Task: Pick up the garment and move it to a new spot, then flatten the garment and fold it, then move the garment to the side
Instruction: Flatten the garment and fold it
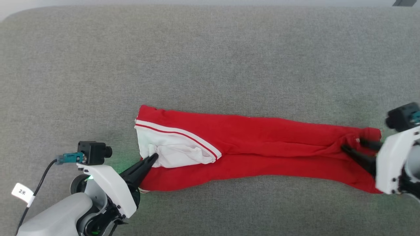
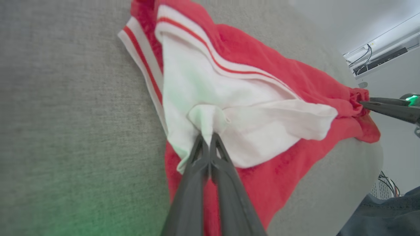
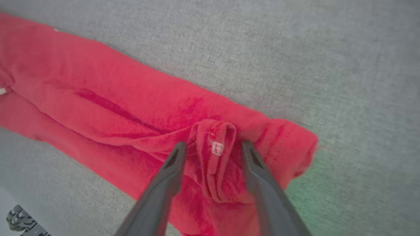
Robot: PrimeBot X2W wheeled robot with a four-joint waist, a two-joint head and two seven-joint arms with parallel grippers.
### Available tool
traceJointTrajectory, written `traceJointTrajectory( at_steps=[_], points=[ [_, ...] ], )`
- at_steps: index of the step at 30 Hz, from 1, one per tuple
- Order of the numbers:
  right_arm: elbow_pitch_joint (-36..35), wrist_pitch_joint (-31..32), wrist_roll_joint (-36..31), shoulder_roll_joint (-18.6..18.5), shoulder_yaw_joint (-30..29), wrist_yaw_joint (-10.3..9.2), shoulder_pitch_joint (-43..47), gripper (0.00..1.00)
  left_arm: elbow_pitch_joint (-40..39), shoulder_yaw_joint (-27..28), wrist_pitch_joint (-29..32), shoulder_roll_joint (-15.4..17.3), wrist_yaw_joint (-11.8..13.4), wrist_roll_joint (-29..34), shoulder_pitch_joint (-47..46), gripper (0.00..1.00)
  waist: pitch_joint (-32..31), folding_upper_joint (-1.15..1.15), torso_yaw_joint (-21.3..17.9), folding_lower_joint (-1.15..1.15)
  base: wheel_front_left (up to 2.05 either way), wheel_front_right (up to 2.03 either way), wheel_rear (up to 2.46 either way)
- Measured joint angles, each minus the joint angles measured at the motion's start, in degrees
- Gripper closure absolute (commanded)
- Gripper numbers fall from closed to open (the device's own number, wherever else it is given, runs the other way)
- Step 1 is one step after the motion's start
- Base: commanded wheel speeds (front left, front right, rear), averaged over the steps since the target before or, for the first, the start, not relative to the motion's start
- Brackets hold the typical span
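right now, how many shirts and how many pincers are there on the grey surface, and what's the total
shirt: 1
pincers: 2 (left pincer shut on the shirt, right pincer open around a fold of it)
total: 3

Grey fabric surface (image 1: 210,59): open room on far and near sides. Obstacle: garment (image 1: 262,147), a low strip across the middle, left gripper (image 1: 155,157) and right gripper (image 1: 351,146) at its ends.
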Motion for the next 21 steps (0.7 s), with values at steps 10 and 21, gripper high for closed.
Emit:
traceJointTrajectory(
  at_steps=[10,21],
  points=[
    [2.4,2.3,1.9,-0.8,-9.1,0.0,6.5,0.0,1.9,9.8,-2.9,-3.6,1.1,5.2,6.1,0.0,-1.9,0.0,2.0,0.0,0.0,0.0,0.0],
    [8.3,4.6,1.7,2.5,-12.3,0.0,6.7,0.0,5.3,28.5,-3.0,-12.7,2.8,23.8,15.8,0.0,-2.8,0.0,5.3,0.0,0.0,0.0,0.0]
  ],
)
